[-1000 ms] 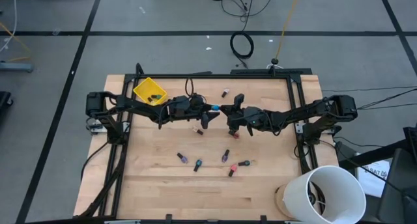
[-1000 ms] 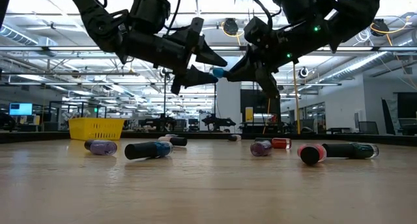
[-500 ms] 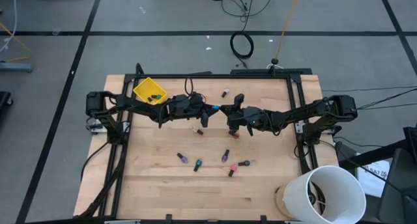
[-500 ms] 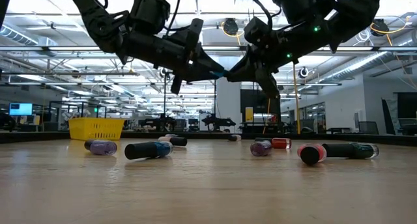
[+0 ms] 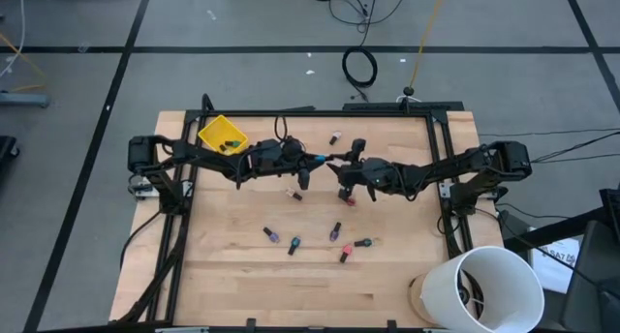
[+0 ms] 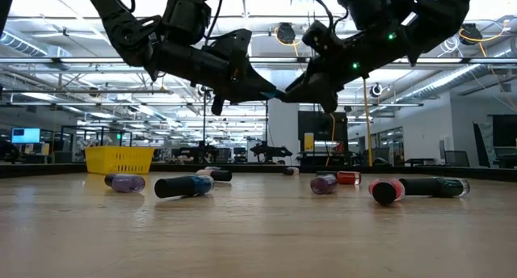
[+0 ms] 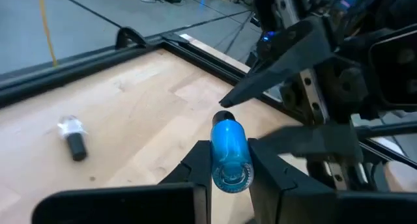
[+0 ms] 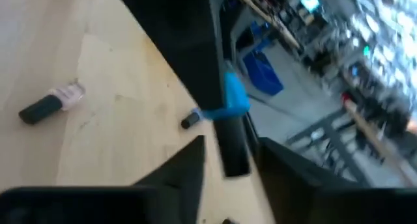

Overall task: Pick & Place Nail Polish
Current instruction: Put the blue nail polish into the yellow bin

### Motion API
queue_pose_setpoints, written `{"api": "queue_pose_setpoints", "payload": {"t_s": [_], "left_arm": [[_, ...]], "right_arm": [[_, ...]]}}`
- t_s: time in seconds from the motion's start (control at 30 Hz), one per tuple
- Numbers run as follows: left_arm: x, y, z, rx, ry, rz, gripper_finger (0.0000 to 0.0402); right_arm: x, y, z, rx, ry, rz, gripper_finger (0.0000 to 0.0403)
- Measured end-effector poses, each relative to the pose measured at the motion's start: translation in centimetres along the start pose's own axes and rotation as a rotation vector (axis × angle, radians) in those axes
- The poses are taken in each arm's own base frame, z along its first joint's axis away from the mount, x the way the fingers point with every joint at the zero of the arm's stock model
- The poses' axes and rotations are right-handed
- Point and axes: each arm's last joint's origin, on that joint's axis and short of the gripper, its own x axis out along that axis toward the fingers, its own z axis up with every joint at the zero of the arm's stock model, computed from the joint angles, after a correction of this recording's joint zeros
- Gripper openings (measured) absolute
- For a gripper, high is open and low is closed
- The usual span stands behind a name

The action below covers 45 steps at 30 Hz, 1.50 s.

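Your blue nail polish bottle (image 7: 230, 154) is in the air above the middle of the worktop (image 5: 232, 275), a little toward 12 o'clock from centre, held between the two arms. The left gripper (image 7: 228, 160) has its jaws clamped on the bottle's body, with the dark cap (image 7: 225, 118) pointing away toward the right arm. The right gripper (image 5: 337, 163) meets it tip to tip from the 3 o'clock side; in its wrist view the jaws stand apart on either side of the cap end, though you cannot tell whether they touch it.

Below, the remaining bottles lie on their sides: a loose group (image 5: 312, 238) toward 6 o'clock, one pale bottle (image 5: 292, 193) just under the left gripper, one dark-capped bottle (image 5: 335, 137) toward 12 o'clock. The low view shows a purple one (image 6: 124, 182) and a red one (image 6: 349, 178) among them.

The yellow bin (image 5: 222, 135) sits at about 10 o'clock, and a white bucket (image 5: 484, 287) stands off the corner at 4 o'clock.
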Motion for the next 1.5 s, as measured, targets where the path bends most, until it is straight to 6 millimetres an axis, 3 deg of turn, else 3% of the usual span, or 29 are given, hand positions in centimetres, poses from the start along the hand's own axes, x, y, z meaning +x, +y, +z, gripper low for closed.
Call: {"api": "queue_pose_setpoints", "payload": {"t_s": [0.2, 0.4, 0.57, 0.93, 1.13, 1.5], "left_arm": [[0.0, 1.0, 0.4, 0.002, -0.011, 0.029, 0.0052], [-0.4, 2.1, 0.7, 0.037, 0.016, 0.103, 0.0052], [-2.3, 2.4, 1.8, 0.106, 0.087, 0.278, 0.0052], [-9.6, 1.1, 4.4, 0.265, 0.196, 0.743, 0.0052], [-12.1, 1.3, 3.7, 0.272, 0.27, 0.955, 0.0052], [-14.4, 3.4, 2.0, 0.125, 0.402, 1.205, 0.0052]], "right_arm": [[0.2, -0.3, -0.6, 0.12, 0.043, -0.003, 0.0246], [0.5, -0.7, -1.2, 0.161, 0.081, -0.011, 0.0288], [0.6, -1.0, -1.5, 0.163, 0.1, -0.018, 0.0287], [1.2, -2.2, -2.3, 0.218, 0.101, 0.001, 0.027], [1.6, -2.8, -2.8, 0.275, 0.087, 0.058, 0.0269], [1.6, -3.0, -3.0, 0.288, 0.094, 0.068, 0.0269]]}}
